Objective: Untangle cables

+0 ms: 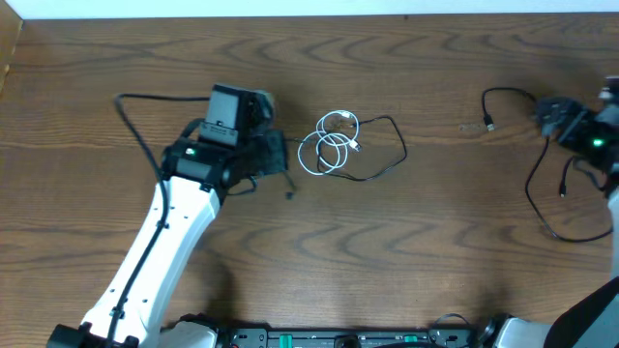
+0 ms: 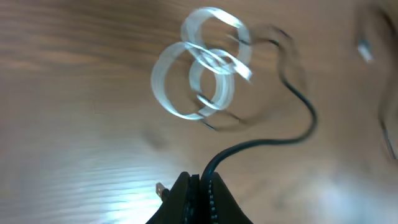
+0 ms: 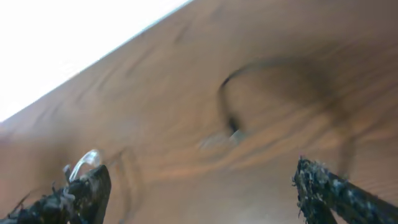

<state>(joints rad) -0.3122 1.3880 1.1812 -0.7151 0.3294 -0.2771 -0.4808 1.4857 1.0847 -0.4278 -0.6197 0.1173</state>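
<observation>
A white cable (image 1: 334, 141) lies coiled in loops at the table's middle, tangled with a thin black cable (image 1: 398, 155) that curves round its right side. My left gripper (image 1: 280, 155) sits just left of the coil, shut on that black cable (image 2: 261, 143). The cable's small plug (image 2: 160, 190) pokes out beside the jaws (image 2: 200, 186), and the white coil (image 2: 202, 68) lies ahead. My right gripper (image 1: 546, 116) is open at the far right, beside another black cable (image 1: 532, 198) whose plug (image 1: 490, 126) lies left of it. In the right wrist view that cable (image 3: 225, 99) is blurred between the spread fingers (image 3: 202, 186).
The thicker black cord (image 1: 135, 116) of the left arm loops at the back left. The table's far edge (image 1: 309, 17) meets a white wall. The right arm's body (image 1: 600, 135) sits at the right edge.
</observation>
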